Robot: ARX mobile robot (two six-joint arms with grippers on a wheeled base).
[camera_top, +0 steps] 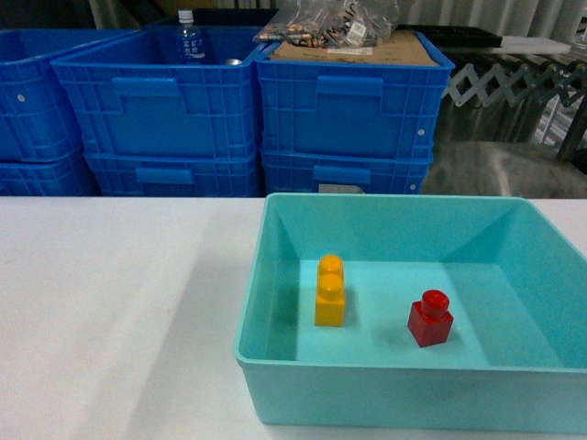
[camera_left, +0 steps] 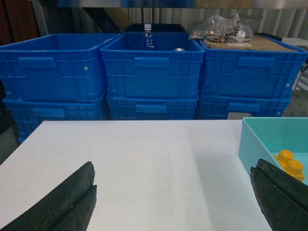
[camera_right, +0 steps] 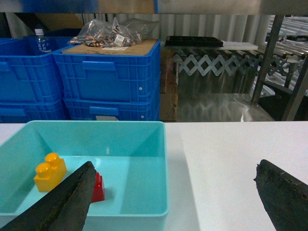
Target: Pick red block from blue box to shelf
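Observation:
The red block (camera_top: 430,320) stands on the floor of the blue box (camera_top: 404,368), right of centre, with a yellow two-stud brick (camera_top: 330,291) to its left. Neither gripper shows in the head view. My right gripper (camera_right: 175,187) is open, well above the table at the box's right front corner. Its left finger (camera_right: 72,202) hides part of the red block (camera_right: 99,187). My left gripper (camera_left: 173,192) is open over bare table, left of the box (camera_left: 250,139). A steel rail (camera_right: 216,6) and upright (camera_right: 267,57) of the shelf show behind the table.
Stacked dark blue ribbed crates (camera_top: 156,110) stand behind the white table (camera_top: 110,302). One holds a water bottle (camera_top: 188,38), another carries cardboard and plastic bags (camera_top: 339,32). A folding lattice barrier (camera_right: 211,62) lies at the back right.

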